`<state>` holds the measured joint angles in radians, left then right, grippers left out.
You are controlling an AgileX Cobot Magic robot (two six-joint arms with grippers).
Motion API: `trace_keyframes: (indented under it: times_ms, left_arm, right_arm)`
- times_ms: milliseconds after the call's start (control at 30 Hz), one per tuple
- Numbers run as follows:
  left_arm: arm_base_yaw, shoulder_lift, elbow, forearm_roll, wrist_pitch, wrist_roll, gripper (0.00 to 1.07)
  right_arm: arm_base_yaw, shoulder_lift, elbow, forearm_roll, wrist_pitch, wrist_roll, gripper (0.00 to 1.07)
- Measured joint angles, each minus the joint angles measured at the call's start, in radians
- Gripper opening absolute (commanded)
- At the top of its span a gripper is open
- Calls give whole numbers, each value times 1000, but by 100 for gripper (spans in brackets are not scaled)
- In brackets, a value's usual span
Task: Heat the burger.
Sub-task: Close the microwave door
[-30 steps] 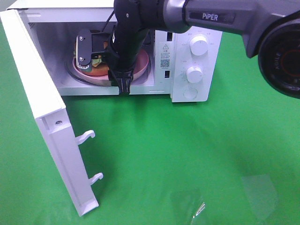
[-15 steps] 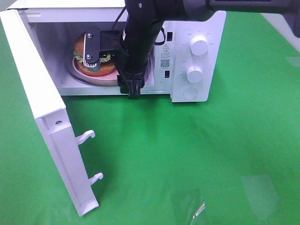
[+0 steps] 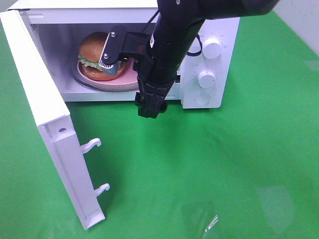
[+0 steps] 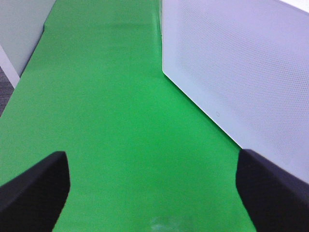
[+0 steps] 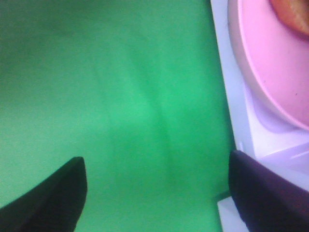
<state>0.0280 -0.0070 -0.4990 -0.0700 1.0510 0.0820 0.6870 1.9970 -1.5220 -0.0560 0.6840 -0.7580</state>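
We judge the loading step done and the closing step next. The left gripper (image 4: 150, 162) hangs over the green cloth (image 4: 111, 96) with its fingers spread wide and nothing between them, a white perforated panel (image 4: 241, 67) close by.

At the far left of the high view the microwave door (image 3: 47, 119) stands fully open. The next move calls for swinging it shut until its two latch hooks (image 3: 92, 144) catch.

In the upper left, inside the cavity, the burger (image 3: 93, 46) sits on the pink plate (image 3: 119, 84). It has a glossy brown bun, a green lettuce frill and an orange patty, and it stands upright, narrower than the plate.

Just in front of the opening, the right gripper (image 3: 150, 107) points down at the cloth, spread wide and empty in its wrist view, so it must clear the door's path.

Further right, the dials (image 3: 212, 48) await setting.
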Motion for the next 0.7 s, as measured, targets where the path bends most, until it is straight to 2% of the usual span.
trace_keyframes:
  times_ms: [133, 433, 467, 700]
  left_arm:
    - [0, 0, 0, 0, 0, 0, 86]
    - [0, 0, 0, 0, 0, 0, 86]
    - [0, 0, 0, 0, 0, 0, 86]
    - [0, 0, 0, 0, 0, 0, 86]
  right_arm:
    - [0, -91, 121, 8, -1, 53, 80]
    - [0, -268, 302, 48, -4, 150, 79]
    - [0, -310, 344, 49, -2, 212, 79]
    - [-7, -477, 468, 56, 18, 446, 77]
